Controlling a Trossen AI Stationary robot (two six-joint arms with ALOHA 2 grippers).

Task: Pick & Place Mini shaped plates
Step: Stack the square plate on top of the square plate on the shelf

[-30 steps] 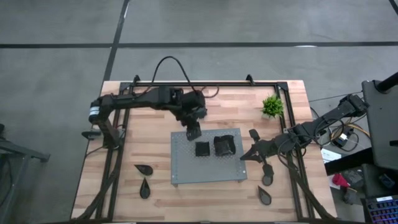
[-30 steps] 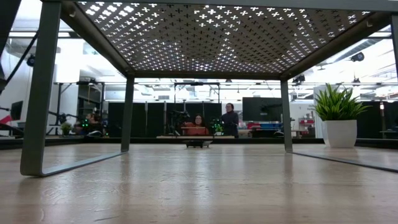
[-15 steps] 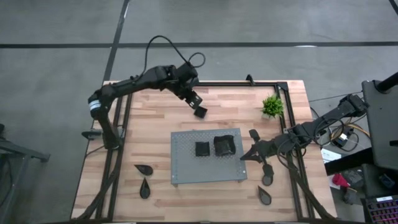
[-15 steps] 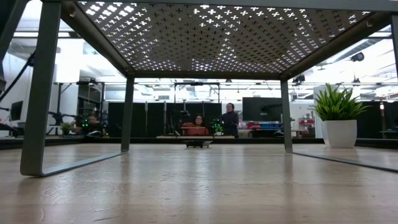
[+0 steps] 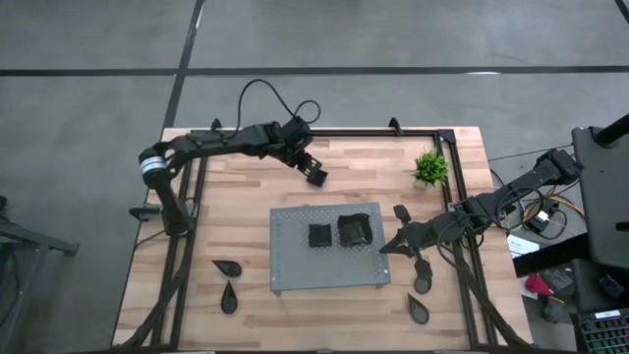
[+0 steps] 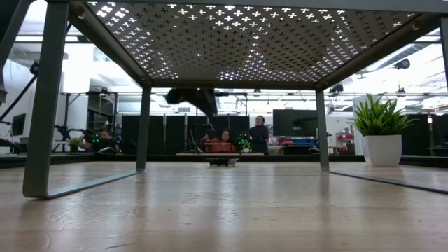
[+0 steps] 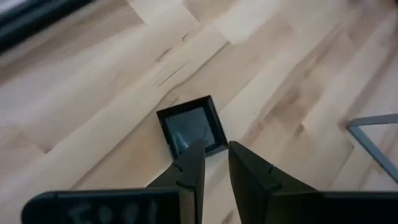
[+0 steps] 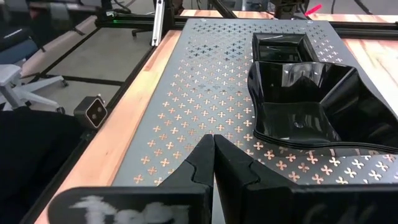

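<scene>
My left gripper (image 5: 311, 169) is over the far middle of the table, part open above a small black square plate (image 7: 191, 127). The gripper shows dark in the low view (image 6: 192, 96), well above the tabletop. Another small square plate (image 5: 319, 235) and a larger wavy-edged plate (image 5: 355, 228) rest with their bases on the grey perforated board (image 5: 295, 265). My right gripper (image 5: 385, 248) is shut and empty at the board's right edge, its fingers (image 8: 213, 140) pointing across the board toward the wavy plate (image 8: 311, 99). My left gripper is not touching the square plate. Both fingers are in the air above the plate. The fingers slant down toward the board. The plate lies flat on the table below the fingertips.
Two black teardrop plates (image 5: 227, 266) (image 5: 229, 295) lie near left of the board, and others (image 5: 402, 211) (image 5: 423, 284) (image 5: 419, 311) lie to its right. A potted plant (image 5: 429, 167) stands far right. A black rail (image 5: 324, 133) runs along the far edge. People sit in the room beyond (image 6: 222, 140).
My left gripper has gone from above the board's far-left part toward the table's far edge, with nothing in its fingers. In the last half second it has come down into the low view while the plate stayed on the same spot.
</scene>
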